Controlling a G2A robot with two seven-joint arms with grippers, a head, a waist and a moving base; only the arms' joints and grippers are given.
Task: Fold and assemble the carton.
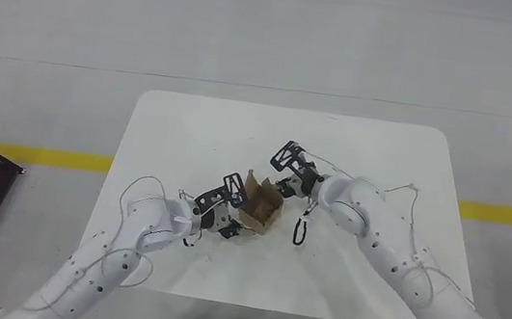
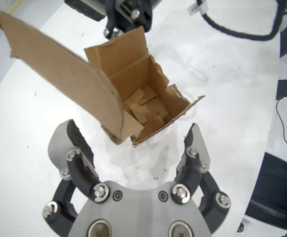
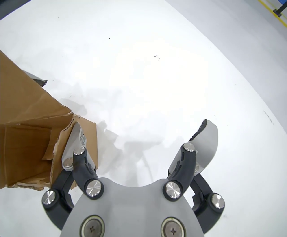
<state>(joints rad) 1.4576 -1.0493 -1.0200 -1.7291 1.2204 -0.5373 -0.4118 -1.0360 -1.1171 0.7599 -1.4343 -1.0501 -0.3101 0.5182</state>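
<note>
Item 1, carton (image 1: 259,209): I log it standing open-topped near the middle of the white table (image 1: 192,132), between both grippers; floor flaps folded in, rim torn, one long flap raised.
Item 2, left gripper (image 2: 132,143): jaws spread wide, holding nothing; a carton corner sits just ahead of them.
Item 3, right gripper (image 3: 141,128): jaws spread wide, nothing clamped; one finger (image 3: 74,135) lies against the carton's torn wall
</note>
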